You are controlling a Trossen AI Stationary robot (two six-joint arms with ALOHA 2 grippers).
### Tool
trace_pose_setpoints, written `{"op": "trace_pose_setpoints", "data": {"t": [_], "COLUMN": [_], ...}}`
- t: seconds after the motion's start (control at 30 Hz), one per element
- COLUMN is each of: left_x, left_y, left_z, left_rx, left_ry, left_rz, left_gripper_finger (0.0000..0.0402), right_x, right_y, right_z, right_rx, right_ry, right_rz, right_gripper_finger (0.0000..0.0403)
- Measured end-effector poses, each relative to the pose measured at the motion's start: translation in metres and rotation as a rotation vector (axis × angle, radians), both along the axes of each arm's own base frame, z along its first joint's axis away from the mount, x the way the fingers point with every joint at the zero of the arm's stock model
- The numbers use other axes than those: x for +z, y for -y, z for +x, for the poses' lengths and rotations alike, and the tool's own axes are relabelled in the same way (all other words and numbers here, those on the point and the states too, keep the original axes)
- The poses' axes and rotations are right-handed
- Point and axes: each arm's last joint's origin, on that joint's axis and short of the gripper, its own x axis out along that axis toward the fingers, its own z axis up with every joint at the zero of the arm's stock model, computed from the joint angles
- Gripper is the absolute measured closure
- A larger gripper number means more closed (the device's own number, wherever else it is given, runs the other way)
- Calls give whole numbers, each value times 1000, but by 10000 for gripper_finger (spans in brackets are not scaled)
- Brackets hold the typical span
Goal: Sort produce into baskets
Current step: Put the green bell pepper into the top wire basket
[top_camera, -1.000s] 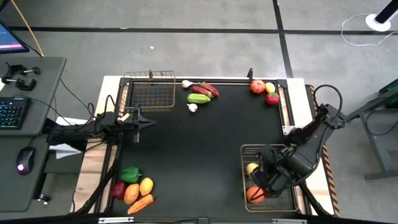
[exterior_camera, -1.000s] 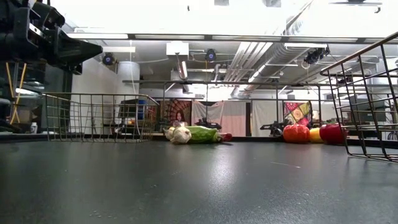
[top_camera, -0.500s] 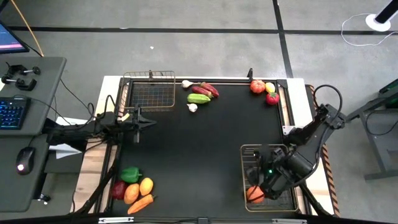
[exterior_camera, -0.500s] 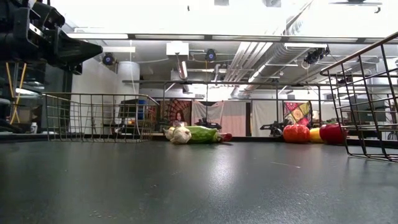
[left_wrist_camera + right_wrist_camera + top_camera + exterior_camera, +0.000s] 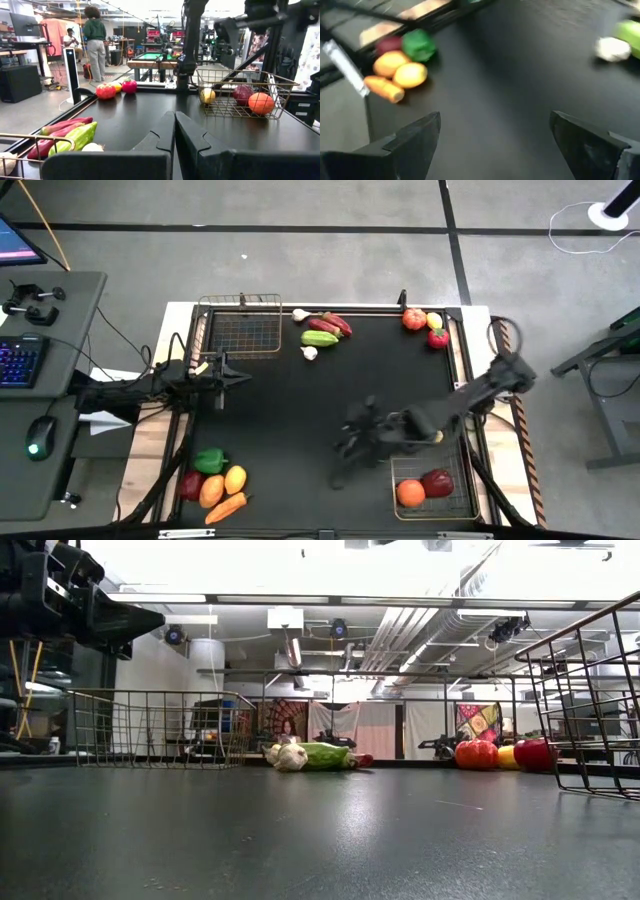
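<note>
You see the table [image 5: 300, 410] from overhead, with the small basket [image 5: 243, 326] at its far left corner as your landmark. Just right of that basket, along the far edge, lie the garlic [image 5: 300, 314], the cucumber [image 5: 320, 338] and two more pieces. Farther right, in the far right corner, sits a cluster of three [image 5: 425, 325]. Diagonally opposite the small basket, the large basket [image 5: 433, 490] holds an orange [image 5: 410, 493] and an apple [image 5: 437, 483]. Nearer you than the small basket, at the near left corner, lie the pepper [image 5: 209, 461], a lemon [image 5: 235, 479] and the carrot [image 5: 226, 507]. The left gripper [image 5: 240, 379] hangs just this side of the small basket; the right gripper [image 5: 345, 455], fingers apart, is over mid-table, beside the large basket.
</note>
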Motion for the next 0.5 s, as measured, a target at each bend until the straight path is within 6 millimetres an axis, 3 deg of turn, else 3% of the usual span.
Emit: {"op": "trace_pose_setpoints", "data": {"t": [0.13, 0.27, 0.37, 0.5], "left_x": [0, 0, 0, 0], "left_y": [0, 0, 0, 0], "left_z": [0, 0, 0, 0], "left_rx": [0, 0, 0, 0], "left_ry": [0, 0, 0, 0], "left_rz": [0, 0, 0, 0], "left_gripper_finger": [401, 401, 401, 401], "right_x": [-35, -71, -90, -100], "right_y": [5, 13, 20, 27], "right_z": [43, 72, 81, 77], "right_rx": [163, 270, 265, 214], "right_ry": [-15, -59, -103, -199], "right_rz": [-29, -9, -19, -107], "right_gripper_finger": [36, 36, 36, 36]}}
